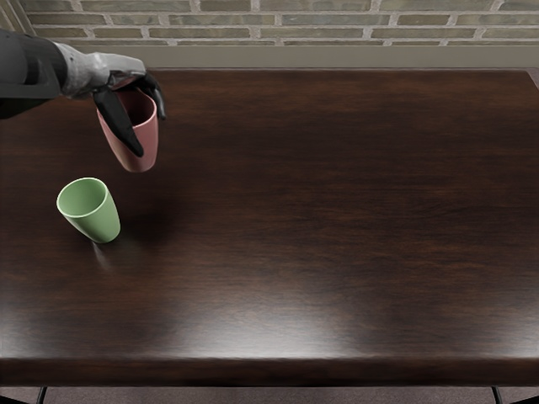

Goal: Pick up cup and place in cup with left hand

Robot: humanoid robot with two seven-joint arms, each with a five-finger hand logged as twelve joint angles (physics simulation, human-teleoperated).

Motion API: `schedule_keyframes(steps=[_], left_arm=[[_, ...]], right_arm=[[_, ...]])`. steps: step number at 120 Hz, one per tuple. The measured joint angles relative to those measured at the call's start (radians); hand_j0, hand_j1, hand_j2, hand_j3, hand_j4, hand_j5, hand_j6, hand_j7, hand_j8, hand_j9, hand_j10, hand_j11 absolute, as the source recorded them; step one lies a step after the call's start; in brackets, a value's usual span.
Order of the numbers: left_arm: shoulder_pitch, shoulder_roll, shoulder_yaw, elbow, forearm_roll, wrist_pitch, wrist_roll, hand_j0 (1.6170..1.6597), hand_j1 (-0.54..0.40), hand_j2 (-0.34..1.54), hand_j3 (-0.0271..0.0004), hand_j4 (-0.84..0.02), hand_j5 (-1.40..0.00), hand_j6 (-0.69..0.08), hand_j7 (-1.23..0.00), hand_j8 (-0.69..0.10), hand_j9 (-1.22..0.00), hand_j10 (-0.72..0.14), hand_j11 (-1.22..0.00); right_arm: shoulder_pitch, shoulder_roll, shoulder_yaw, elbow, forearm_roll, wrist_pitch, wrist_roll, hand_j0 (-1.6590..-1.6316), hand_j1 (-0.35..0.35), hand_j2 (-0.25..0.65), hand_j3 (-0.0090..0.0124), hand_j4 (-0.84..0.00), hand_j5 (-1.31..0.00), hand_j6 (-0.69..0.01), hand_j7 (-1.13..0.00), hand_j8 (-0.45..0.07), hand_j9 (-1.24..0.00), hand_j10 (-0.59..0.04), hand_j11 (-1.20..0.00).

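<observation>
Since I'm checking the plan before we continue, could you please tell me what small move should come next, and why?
I'd carry the pink cup left and toward the table's near edge, above the green cup, keeping it clear of the rim. The left robot hand has it grasped, but it is beyond the green cup, whose open mouth faces up.

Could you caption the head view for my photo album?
The left hand grips a pink cup beyond a green cup on a dark wooden table.
</observation>
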Motion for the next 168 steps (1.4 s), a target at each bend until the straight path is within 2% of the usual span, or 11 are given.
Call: schedule_keyframes(steps=[16, 52, 82, 94, 96, 117, 123, 133, 136, 144, 168], left_arm=[[-0.002, 0.051, -0.001, -0.004, -0.027, -0.023, 0.000, 1.6414, -0.102, 0.01, 0.0000, -0.665, -1.07, -0.246, -1.05, -0.123, -1.01, -0.236, -1.02], [-0.008, 0.153, -0.002, -0.015, -0.053, -0.078, 0.000, 1.6409, -0.089, 0.03, -0.0001, -0.639, -1.10, -0.237, -1.08, -0.111, -1.02, -0.226, -1.04], [0.006, 0.224, -0.002, -0.023, -0.051, -0.109, -0.001, 1.6404, -0.063, 0.01, -0.0001, -0.682, -1.05, -0.291, -1.03, -0.129, -1.03, -0.256, -1.04], [0.020, 0.229, -0.001, -0.024, -0.049, -0.119, -0.001, 1.6403, -0.061, -0.01, -0.0001, -0.691, -1.03, -0.302, -1.02, -0.130, -1.02, -0.262, -1.04], [0.023, 0.229, -0.001, -0.024, -0.048, -0.120, -0.001, 1.6403, -0.062, -0.01, -0.0001, -0.693, -1.03, -0.303, -1.02, -0.135, -1.02, -0.224, -1.05], [0.043, 0.229, -0.001, -0.023, -0.045, -0.126, -0.001, 1.6407, -0.098, 0.01, 0.0000, -0.642, -1.06, -0.246, -1.03, -0.102, -1.03, -0.218, -1.06], [0.049, 0.229, -0.001, -0.023, -0.044, -0.128, -0.001, 1.6410, -0.123, 0.03, 0.0000, -0.618, -1.08, -0.225, -1.04, -0.091, -1.03, -0.169, -1.06], [0.050, 0.225, -0.002, -0.023, -0.046, -0.130, -0.001, 1.6408, -0.143, 0.06, 0.0000, -0.591, -1.10, -0.202, -1.05, -0.077, -1.03, -0.168, -1.07], [0.050, 0.224, -0.002, -0.023, -0.045, -0.130, -0.001, 1.6408, -0.149, 0.07, 0.0000, -0.581, -1.11, -0.196, -1.05, -0.073, -1.03, -0.118, -1.07], [0.052, 0.225, -0.002, -0.023, -0.045, -0.130, -0.001, 1.6406, -0.176, 0.09, 0.0000, -0.556, -1.11, -0.185, -1.05, -0.055, -1.03, -0.087, -1.07], [0.056, 0.214, -0.002, -0.024, -0.045, -0.126, -0.001, 1.6405, -0.168, 0.10, 0.0000, -0.559, -1.09, -0.177, -1.05, -0.052, -1.03, -0.095, -1.07]], right_arm=[[0.005, 0.000, 0.000, 0.000, 0.000, 0.000, 0.000, -1.6581, -0.314, -0.006, 0.0000, -0.030, -0.04, -0.030, -0.04, -0.030, -0.04, -0.030, -0.04], [0.016, 0.000, 0.001, 0.001, 0.000, 0.000, 0.000, -1.6581, -0.314, -0.006, 0.0000, -0.030, -0.04, -0.030, -0.04, -0.030, -0.04, -0.030, -0.04], [0.018, 0.000, 0.003, 0.002, -0.020, 0.000, -0.001, -1.6581, -0.314, -0.006, 0.0000, -0.030, -0.04, -0.030, -0.04, -0.030, -0.04, -0.030, -0.04], [0.022, 0.000, 0.003, 0.003, -0.022, 0.000, -0.001, -1.6581, -0.314, -0.006, 0.0000, -0.029, -0.04, -0.030, -0.04, -0.030, -0.04, -0.029, -0.04], [0.022, 0.000, 0.003, 0.003, -0.022, 0.000, -0.001, -1.6581, -0.314, -0.006, 0.0000, -0.029, -0.04, -0.030, -0.04, -0.030, -0.04, -0.029, -0.04], [0.025, 0.000, 0.003, 0.003, -0.024, 0.000, -0.001, -1.6581, -0.314, -0.006, 0.0000, -0.029, -0.04, -0.030, -0.04, -0.029, -0.04, -0.029, -0.04], [0.025, 0.000, 0.003, 0.003, -0.024, 0.000, -0.001, -1.6581, -0.314, -0.006, 0.0000, -0.029, -0.04, -0.030, -0.04, -0.029, -0.04, -0.029, -0.04], [0.026, 0.000, 0.003, 0.003, -0.024, 0.000, -0.002, -1.6581, -0.314, -0.006, 0.0000, -0.029, -0.04, -0.030, -0.04, -0.029, -0.04, -0.029, -0.04], [0.026, 0.000, 0.003, 0.002, -0.024, 0.000, -0.002, -1.6581, -0.314, -0.006, 0.0000, -0.029, -0.04, -0.030, -0.04, -0.029, -0.04, -0.029, -0.04], [0.026, 0.000, 0.003, 0.002, -0.024, 0.000, -0.002, -1.6581, -0.314, -0.006, 0.0000, -0.029, -0.04, -0.029, -0.04, -0.029, -0.04, -0.029, -0.04], [0.026, 0.000, 0.002, 0.001, -0.025, 0.000, -0.001, -1.6581, -0.314, -0.006, 0.0000, -0.029, -0.04, -0.029, -0.04, -0.029, -0.04, -0.029, -0.04]])
